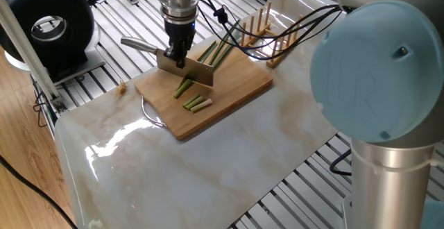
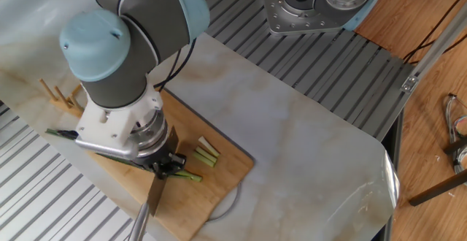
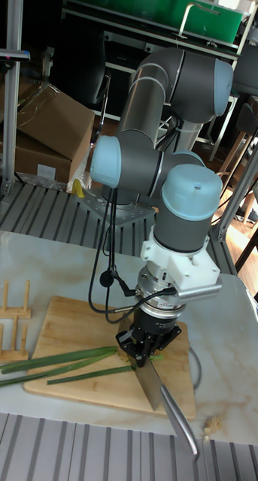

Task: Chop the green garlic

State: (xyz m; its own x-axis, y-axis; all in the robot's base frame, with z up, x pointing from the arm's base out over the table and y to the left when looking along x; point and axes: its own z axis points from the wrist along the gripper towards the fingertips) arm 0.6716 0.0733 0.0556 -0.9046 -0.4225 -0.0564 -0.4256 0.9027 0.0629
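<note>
Green garlic [image 1: 216,49] lay across the cutting board [image 1: 243,89], leaves toward 1 o'clock, cut pieces [image 1: 197,103] near board centre. Gripper [image 1: 176,54] was clamped on the knife [image 1: 186,69], blade at the stalks' cut ends. Next chop should drop straight, square to stalks, advancing toward 1 o'clock.
</note>
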